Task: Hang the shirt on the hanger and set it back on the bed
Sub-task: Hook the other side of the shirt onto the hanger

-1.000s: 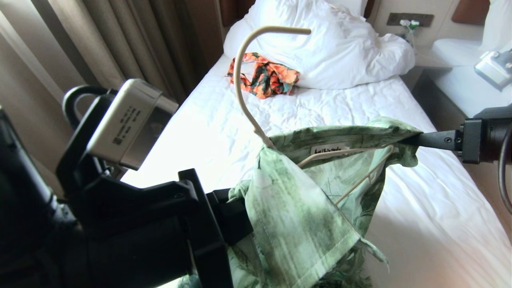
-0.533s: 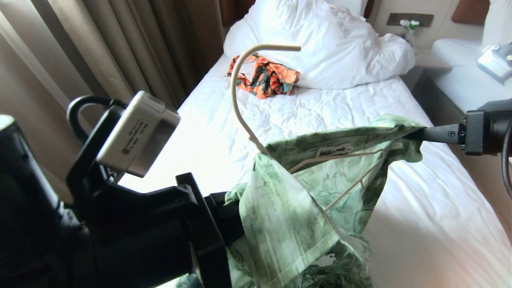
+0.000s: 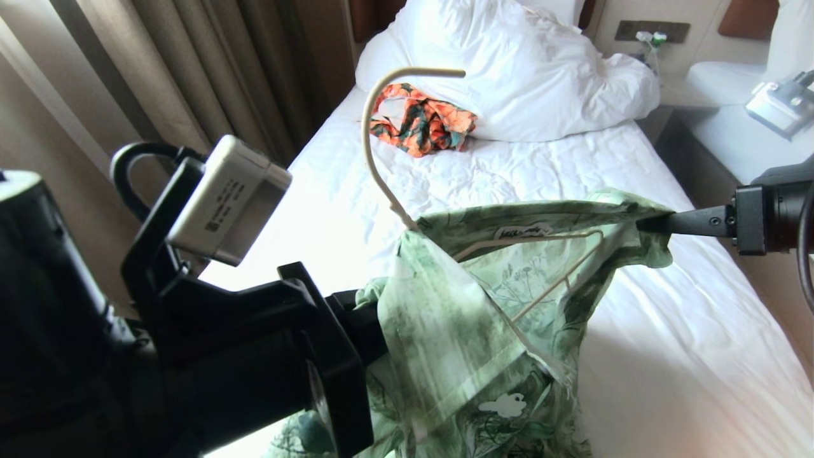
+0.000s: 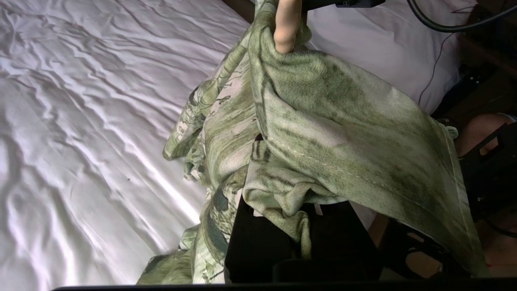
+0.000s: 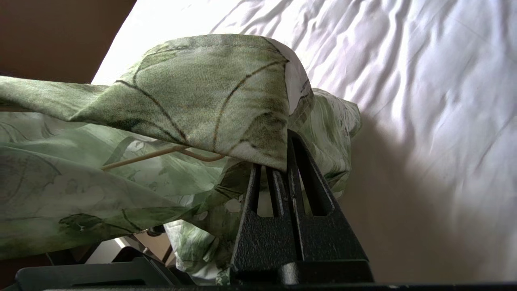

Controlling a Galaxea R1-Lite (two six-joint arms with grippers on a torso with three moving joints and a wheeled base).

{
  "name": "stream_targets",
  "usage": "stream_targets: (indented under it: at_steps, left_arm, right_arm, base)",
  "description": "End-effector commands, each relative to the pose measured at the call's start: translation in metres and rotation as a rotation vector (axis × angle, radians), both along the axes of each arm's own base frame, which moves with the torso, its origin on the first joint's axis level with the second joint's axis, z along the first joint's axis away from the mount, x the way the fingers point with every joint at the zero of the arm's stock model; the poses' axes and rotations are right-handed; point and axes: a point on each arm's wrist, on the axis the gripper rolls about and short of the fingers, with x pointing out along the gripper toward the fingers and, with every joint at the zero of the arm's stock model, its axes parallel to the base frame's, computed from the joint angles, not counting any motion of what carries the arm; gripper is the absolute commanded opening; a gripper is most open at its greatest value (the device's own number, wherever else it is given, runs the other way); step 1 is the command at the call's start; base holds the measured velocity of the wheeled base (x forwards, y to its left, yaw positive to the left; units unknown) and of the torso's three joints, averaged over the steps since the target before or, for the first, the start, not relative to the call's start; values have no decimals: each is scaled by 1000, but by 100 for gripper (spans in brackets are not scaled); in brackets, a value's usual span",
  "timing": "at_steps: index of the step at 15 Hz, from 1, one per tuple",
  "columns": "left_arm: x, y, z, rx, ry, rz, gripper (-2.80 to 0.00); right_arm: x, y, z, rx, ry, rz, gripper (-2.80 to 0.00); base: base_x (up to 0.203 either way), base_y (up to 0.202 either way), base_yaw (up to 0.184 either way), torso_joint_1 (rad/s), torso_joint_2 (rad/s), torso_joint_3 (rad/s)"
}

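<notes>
Since a second ago the hanger point(image 3: 381, 152) has tipped: its hook end now sits lower and further toward 9 o'clock in the head view, over the orange-and-teal garment point(image 3: 423, 121). The shirt's collar label has turned flatter and is harder to read, and the white wrist camera at 3 o'clock has shifted a little.

The shirt point(image 3: 483, 318) is thin woven cloth, pale green and white with darker leaf veins, held up above the bed point(image 3: 668, 356) and stretched between the two arms. The left gripper point(image 3: 372, 331), at 7 o'clock, has its fingers closed on a bunched fold of the shirt; in its wrist view the cloth drapes over the black fingers point(image 4: 262, 238). The right gripper point(image 3: 645, 224), coming in from 3 o'clock, has its fingers point(image 5: 297, 169) pressed together on the collar edge. The hanger is a thin cream wire; its neck rises out of the shirt's neck opening and its triangular arms show inside the cloth.

The bed carries a wrinkled white sheet, with a bunched duvet point(image 3: 540, 70) at 12 o'clock. Beige curtains point(image 3: 159, 70) hang at 10 o'clock; a second white bed point(image 3: 731, 133) stands at 2 o'clock.
</notes>
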Motion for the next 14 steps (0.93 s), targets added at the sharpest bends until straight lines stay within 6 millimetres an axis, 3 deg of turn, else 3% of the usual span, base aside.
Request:
stream_targets:
  at_steps: [1, 5, 8, 14]
  left_arm:
    - [3, -5, -5, 22, 3, 7, -280]
    - [9, -13, -5, 13, -55, 33, -280]
    - [11, -17, -7, 15, -51, 34, -280]
    - [18, -31, -8, -144, -110, 31, -280]
  right_arm:
    - [-2, 2, 0, -4, 18, 13, -280]
    - [-23, 0, 12, -41, 36, 38, -280]
    - [-24, 1, 14, -40, 20, 47, -280]
    - [-24, 15, 41, 33, -97, 160, -280]
  base:
    - [0, 0, 0, 0, 0, 0]
    - [0, 0, 0, 0, 0, 0]
    - [0, 0, 0, 0, 0, 0]
    - [0, 0, 0, 0, 0, 0]
